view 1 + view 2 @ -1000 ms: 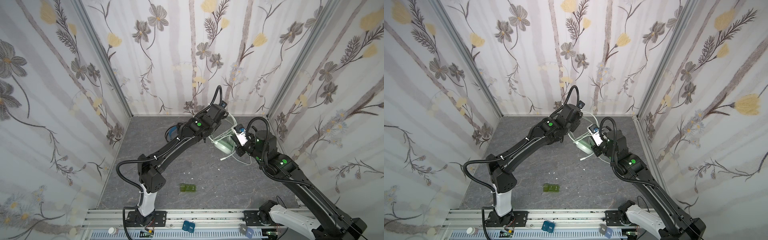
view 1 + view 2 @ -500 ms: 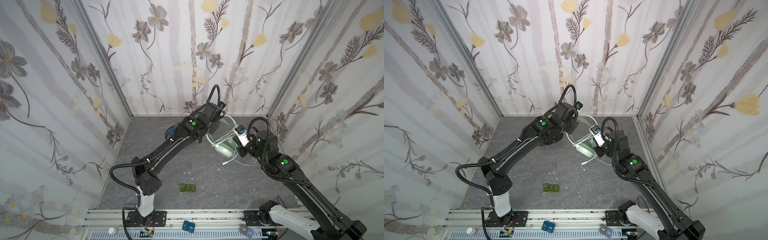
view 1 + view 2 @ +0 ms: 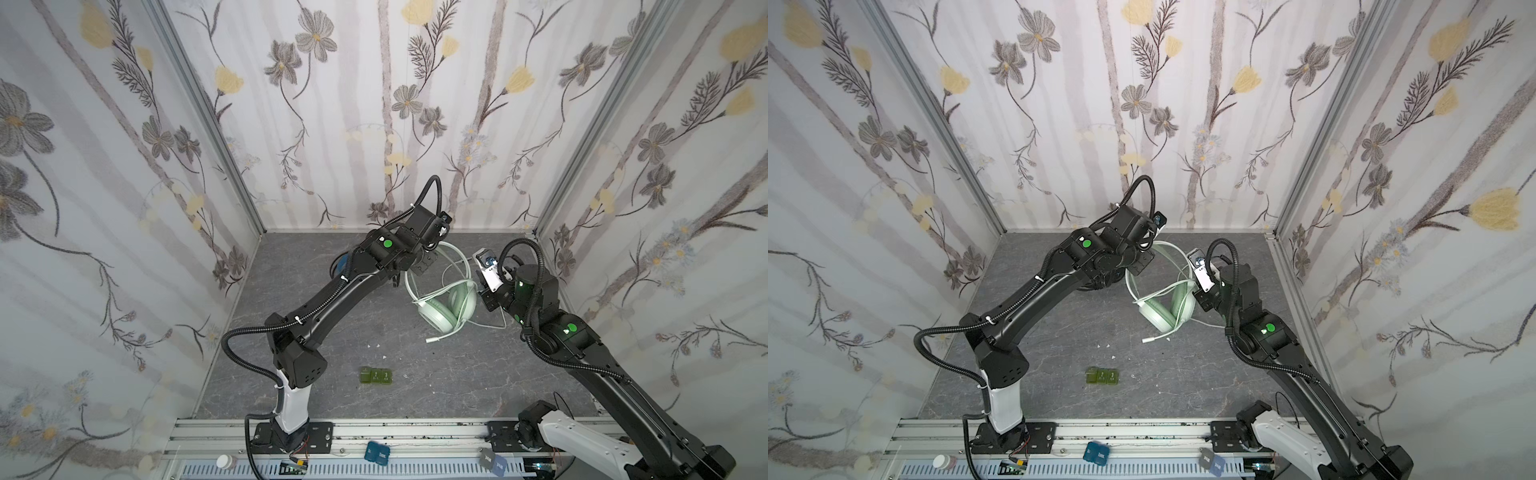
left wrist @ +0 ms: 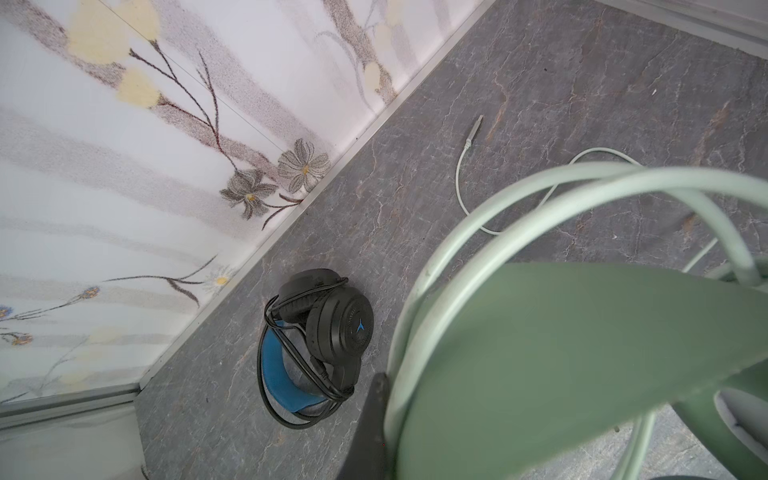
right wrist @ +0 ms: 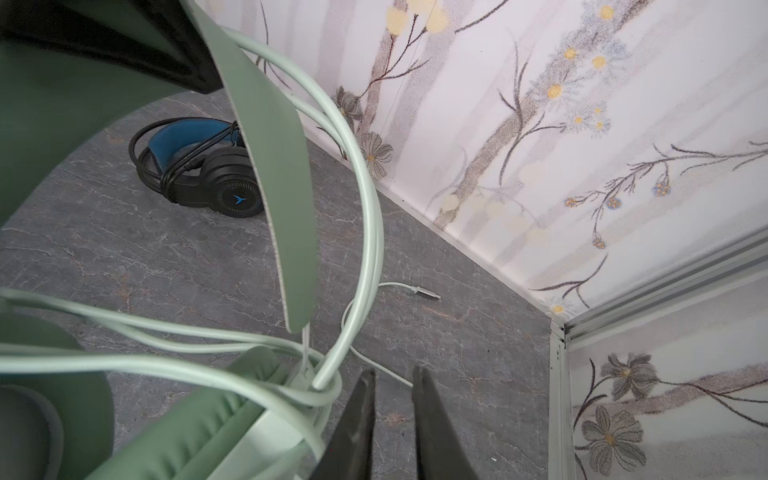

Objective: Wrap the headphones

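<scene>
- The left claw (image 3: 424, 266) was clamped shut, apparently on the headband of the mint-green headset (image 3: 440, 313). The band filled the left wrist view, so the contact itself was hidden.
- Over the last second that arm had eased its claw a little toward the front. This drew the headband away from the right claw and bared the ear cups. They hung well above the counter (image 3: 332, 374), right of centre toward the back wall.
- The right claw (image 5: 394, 374) had gone from shut to a narrow gap with nothing between its jaws, so it had let go of the cable (image 5: 372, 199).
- Several runs of cable lay looped round the band and cup stems, yet the plug (image 5: 428, 296) and a tail were loose on the counter. Likely one turn was set, with more left to wind and a fresh grasp needed.
- The black headset (image 4: 332, 328) lay near the back wall, its cable already wound round it.
</scene>
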Robot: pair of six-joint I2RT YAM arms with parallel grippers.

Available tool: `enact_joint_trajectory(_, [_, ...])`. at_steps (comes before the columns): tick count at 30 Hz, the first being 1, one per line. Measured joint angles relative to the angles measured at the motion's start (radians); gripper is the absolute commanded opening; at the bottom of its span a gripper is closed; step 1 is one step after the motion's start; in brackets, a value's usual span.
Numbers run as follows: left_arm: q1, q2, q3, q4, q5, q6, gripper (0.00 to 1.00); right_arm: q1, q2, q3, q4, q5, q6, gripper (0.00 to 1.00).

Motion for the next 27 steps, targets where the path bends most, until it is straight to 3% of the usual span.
enact_joint_trajectory(3, [0.000, 0.000, 0.002, -0.003, 0.008, -0.003, 0.00, -0.019, -0.004, -0.011, 0.004, 0.006, 0.011, 0.28])
enact_joint_trajectory(8, [0.008, -0.014, 0.002, -0.013, 0.020, -0.026, 0.00, -0.087, -0.033, -0.024, 0.007, -0.003, 0.056, 0.57])
enact_joint_trajectory(12, [0.047, -0.061, -0.010, -0.014, 0.065, -0.073, 0.00, -0.146, -0.102, -0.050, 0.016, -0.044, 0.104, 0.72])
enact_joint_trajectory(16, [0.085, -0.102, -0.004, -0.032, 0.103, -0.123, 0.00, -0.183, -0.176, -0.111, 0.035, -0.121, 0.150, 0.79])
enact_joint_trajectory(22, [0.111, -0.105, 0.104, -0.109, 0.185, -0.183, 0.00, -0.192, -0.264, -0.274, 0.125, -0.341, 0.196, 0.81])
enact_joint_trajectory(27, [0.115, -0.126, 0.141, -0.133, 0.242, -0.232, 0.00, -0.194, -0.236, -0.342, 0.238, -0.472, 0.237, 0.81])
